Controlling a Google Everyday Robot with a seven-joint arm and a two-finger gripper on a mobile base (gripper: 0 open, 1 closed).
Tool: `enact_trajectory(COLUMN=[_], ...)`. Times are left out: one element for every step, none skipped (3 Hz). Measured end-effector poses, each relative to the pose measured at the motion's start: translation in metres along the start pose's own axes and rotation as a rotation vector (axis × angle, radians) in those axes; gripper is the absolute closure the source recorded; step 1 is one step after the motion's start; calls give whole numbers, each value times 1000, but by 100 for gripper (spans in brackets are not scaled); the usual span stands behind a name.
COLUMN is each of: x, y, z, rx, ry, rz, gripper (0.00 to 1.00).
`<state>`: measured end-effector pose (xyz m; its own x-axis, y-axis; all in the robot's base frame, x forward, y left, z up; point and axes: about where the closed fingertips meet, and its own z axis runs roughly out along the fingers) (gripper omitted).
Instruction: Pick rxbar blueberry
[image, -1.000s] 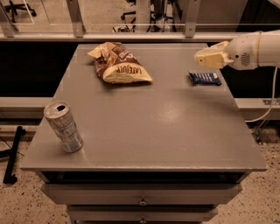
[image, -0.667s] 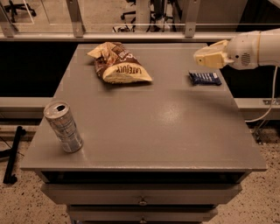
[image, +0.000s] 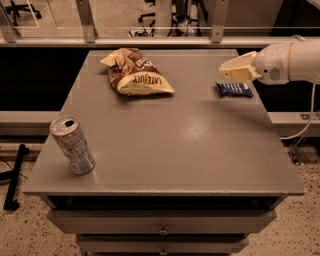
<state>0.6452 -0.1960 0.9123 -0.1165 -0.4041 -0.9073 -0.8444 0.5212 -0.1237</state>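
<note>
We count 1 bar (image: 234, 89), 1 chip bag (image: 136, 74), 1 can (image: 73, 145) and 1 gripper (image: 235, 70), all at 1 table (image: 175, 145). The bar lies flat by the table's right rear edge. The gripper sits just over its rear edge, and we cannot tell whether it is released or clenched. The can stands front left, its top opened and its contents hidden. The bag lies rear left.

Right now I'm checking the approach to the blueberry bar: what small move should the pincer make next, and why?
Probably lower the pincer a little toward the rxbar blueberry. It appears to hang just above the bar, which lies flat near the right edge of the table, and does not seem to touch it yet.
</note>
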Motion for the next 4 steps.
enact_trajectory(x=[12,26,41,54], y=[2,5,6,3], z=[9,17,25,35], rx=[5,6,7,7], ry=[11,21,31,43], rz=[13,28,40,51], gripper=[13,0,0,0])
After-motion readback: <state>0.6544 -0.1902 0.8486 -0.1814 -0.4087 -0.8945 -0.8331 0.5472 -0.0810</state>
